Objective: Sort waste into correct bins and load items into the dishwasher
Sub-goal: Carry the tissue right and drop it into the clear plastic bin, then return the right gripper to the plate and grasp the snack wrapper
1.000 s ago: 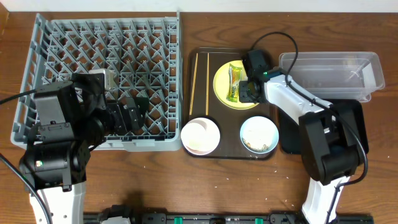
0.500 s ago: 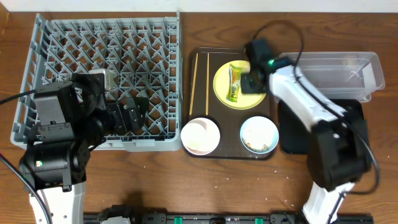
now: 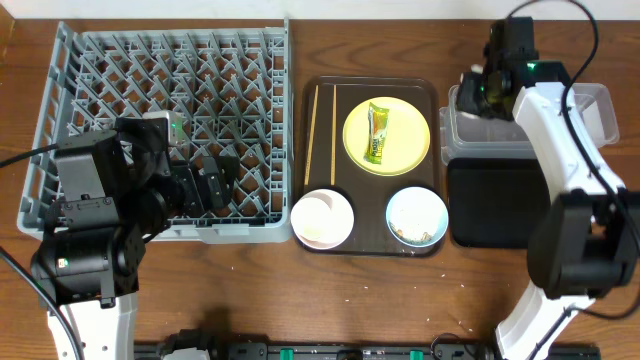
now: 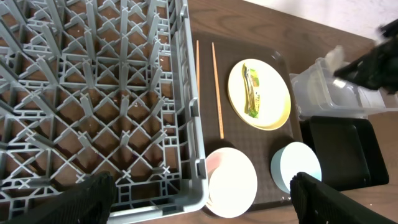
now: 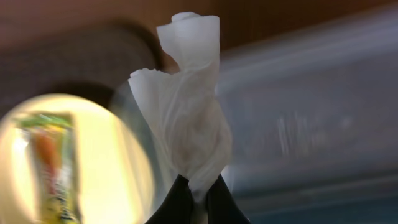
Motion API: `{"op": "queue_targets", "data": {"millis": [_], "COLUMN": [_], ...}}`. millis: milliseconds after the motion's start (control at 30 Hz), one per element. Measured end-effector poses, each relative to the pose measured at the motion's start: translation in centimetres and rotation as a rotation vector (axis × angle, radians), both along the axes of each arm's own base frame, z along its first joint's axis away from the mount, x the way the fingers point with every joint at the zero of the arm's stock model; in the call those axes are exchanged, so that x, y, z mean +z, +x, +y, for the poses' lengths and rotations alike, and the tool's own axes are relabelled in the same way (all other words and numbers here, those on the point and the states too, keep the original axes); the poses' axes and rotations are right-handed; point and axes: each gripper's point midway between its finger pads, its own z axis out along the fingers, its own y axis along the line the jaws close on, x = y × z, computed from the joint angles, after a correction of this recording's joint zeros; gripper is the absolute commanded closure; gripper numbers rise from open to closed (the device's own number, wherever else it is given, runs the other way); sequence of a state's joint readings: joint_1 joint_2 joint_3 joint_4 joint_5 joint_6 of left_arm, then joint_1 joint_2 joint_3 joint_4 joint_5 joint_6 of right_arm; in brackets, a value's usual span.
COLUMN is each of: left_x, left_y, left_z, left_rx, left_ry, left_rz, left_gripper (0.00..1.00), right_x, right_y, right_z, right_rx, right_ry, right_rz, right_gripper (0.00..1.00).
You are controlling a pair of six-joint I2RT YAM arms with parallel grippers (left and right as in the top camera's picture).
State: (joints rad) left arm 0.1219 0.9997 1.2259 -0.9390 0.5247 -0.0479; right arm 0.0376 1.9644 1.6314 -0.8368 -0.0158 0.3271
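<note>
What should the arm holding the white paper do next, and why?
Probably open the right tool to drop the white tissue. The tissue is pinched between the tool's tips, which hang over the left end of the clear box, a likely bin for it.

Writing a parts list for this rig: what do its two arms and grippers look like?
Both arms pair white link shells with black joint housings. The left arm ends in a black boxy wrist block with matte black fingers; a thin black cable runs to it. The right arm has a small green light by its black wrist.
</note>
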Motion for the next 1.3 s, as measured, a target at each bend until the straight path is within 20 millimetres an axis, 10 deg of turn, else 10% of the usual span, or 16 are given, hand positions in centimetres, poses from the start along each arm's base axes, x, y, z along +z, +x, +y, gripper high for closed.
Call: {"op": "queue_targets", "data": {"millis": [100,400,633,900,1067,1300], "left_x": [0.0,0.0,0.0,0.0,0.0,0.0], "left_y": [0.0,0.0,0.0,0.0,0.0,0.0], "left_z": [0.0,0.0,0.0,0.0,0.0,0.0], "left_rx": [0.0,0.0,0.0,0.001,0.0,0.0], "left_ry": [0.0,0.0,0.0,0.0,0.0,-0.001], "left_rz": [0.0,0.0,0.0,0.0,0.0,0.002], "left_gripper": [0.09,0.09,0.09,0.09,0.09,0.09], "right_x": [-2.1,1.1,5.0,-2.2,-10.2,-10.0], "right_y": [-1.1,-1.0,-2.6,-1.9,-1.7,-1.5], "right_z": [-0.3,2.0,11.5,21.0,20.5,20.2], "right_rx": [0.003,0.125,0.375,0.462,0.42,0.388], "right_ry": [0.017,0.063,0.073,0.037,-0.06,-0.071], "right_rz": [0.077,-0.003,-0.107,-0.088,0.017,0.017], "right_gripper": [0.59,0.59,0.55,0.37,0.41,0.5]}}
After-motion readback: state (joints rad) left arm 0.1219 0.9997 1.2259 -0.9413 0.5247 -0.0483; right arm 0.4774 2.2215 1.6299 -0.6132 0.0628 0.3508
